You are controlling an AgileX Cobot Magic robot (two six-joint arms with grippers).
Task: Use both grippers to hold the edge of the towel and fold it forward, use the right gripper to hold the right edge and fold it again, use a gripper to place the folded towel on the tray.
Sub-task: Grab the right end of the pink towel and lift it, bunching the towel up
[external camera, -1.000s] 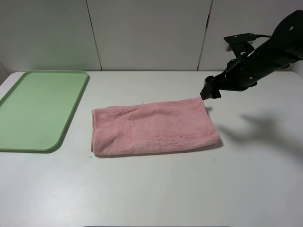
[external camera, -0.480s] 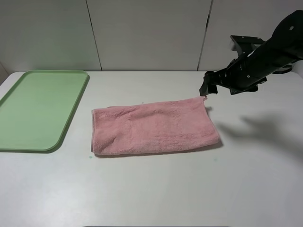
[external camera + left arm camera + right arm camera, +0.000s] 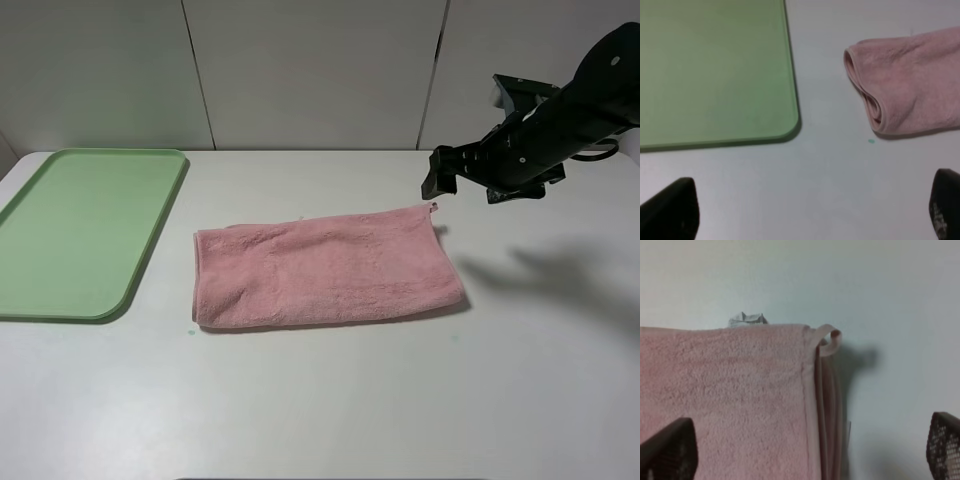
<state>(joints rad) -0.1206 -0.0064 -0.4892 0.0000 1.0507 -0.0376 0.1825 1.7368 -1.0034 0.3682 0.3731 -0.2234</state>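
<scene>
While the towel lies doubled on the table, beside the tray but apart from it, the high view has my right gripper hovering by its far right corner. Left wrist: left gripper spread wide, holding nothing; first fold looks done. Right wrist: jaws wide apart over the right edge — the second fold and the tray placing remain, I'd say.

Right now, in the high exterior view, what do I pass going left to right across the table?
green tray → pink towel, lying folded → right tool, open, by the towel's far right corner.
</scene>
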